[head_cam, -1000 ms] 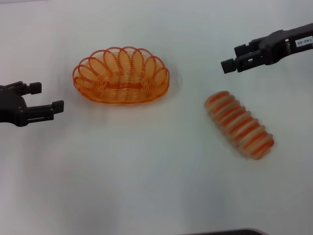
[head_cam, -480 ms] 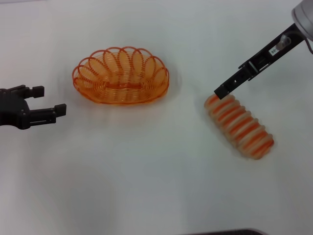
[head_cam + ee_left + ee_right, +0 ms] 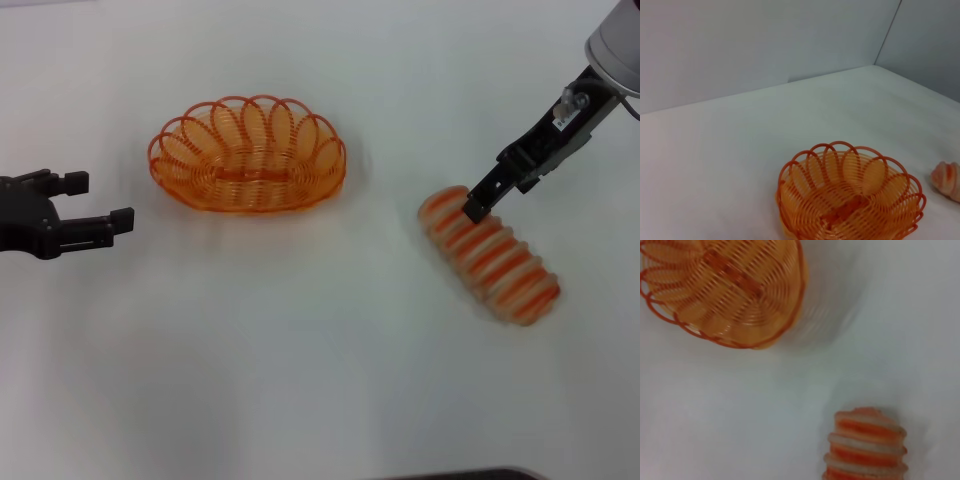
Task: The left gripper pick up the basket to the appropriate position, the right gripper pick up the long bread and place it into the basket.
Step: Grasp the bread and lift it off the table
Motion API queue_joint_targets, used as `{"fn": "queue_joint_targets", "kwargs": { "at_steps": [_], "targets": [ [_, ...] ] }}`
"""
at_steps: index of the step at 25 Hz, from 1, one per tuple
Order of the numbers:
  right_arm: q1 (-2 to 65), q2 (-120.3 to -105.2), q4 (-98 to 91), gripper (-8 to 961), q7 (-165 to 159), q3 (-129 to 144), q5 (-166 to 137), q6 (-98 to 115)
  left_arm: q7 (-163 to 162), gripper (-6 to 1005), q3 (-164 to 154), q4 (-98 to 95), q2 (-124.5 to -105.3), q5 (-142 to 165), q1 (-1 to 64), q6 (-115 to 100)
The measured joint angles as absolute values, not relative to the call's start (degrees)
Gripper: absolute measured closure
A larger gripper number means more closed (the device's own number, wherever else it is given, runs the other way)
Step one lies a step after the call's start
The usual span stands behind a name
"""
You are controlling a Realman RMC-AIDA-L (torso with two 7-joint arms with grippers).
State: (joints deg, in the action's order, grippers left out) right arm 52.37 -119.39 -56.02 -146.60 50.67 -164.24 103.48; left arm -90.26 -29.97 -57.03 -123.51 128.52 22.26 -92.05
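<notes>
Head view shows the basket (image 3: 248,155) sitting empty on the white table (image 3: 300,350), and everything else is placed from it. The left gripper (image 3: 95,205) hangs off the basket's left side, well apart, fingers spread and holding nothing, apparently lined up to take the rim. The long bread (image 3: 490,256) lies flat to the basket's right, angled away. The right gripper (image 3: 474,206) hovers over the bread's nearer end, likely readying a grasp; whether its fingers are parted cannot be told.
</notes>
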Motion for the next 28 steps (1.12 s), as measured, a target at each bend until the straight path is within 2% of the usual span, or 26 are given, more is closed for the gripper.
{"fn": "queue_joint_targets", "kwargs": {
  "at_steps": [28],
  "targets": [
    [52.8,-120.15,-52.2,85,-153.6,60.8,-164.3,98.7,-90.1,109,-30.1,-57.1,-123.48,130.6,22.1,-92.2]
  ]
}}
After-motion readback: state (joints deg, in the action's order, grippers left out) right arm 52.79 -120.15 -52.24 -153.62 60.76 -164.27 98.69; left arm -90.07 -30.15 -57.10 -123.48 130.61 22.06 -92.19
